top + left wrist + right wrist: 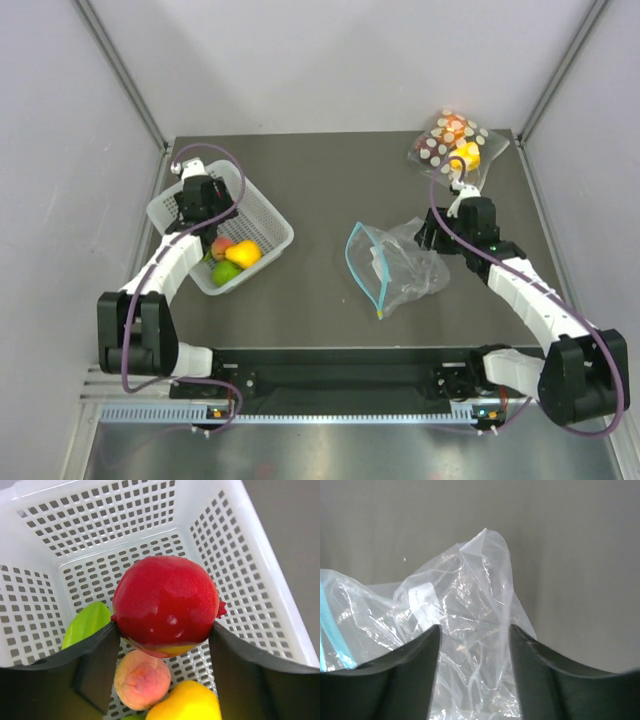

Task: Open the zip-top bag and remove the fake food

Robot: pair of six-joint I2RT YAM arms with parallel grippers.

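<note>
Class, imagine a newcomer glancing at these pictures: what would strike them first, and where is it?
The glossy red fruit, gripped in the left pincer over the white basket at the left. Next, the clear zip-top bag with its teal strip, lying crumpled, seemingly empty, in the middle of the dark table.

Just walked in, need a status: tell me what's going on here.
The left tool holds the red fruit over the white basket, where the green fruit, peach fruit and yellow fruit lie. The right tool sits open astride the crumpled zip-top bag, which lies on the table with its mouth open and looks empty.
</note>
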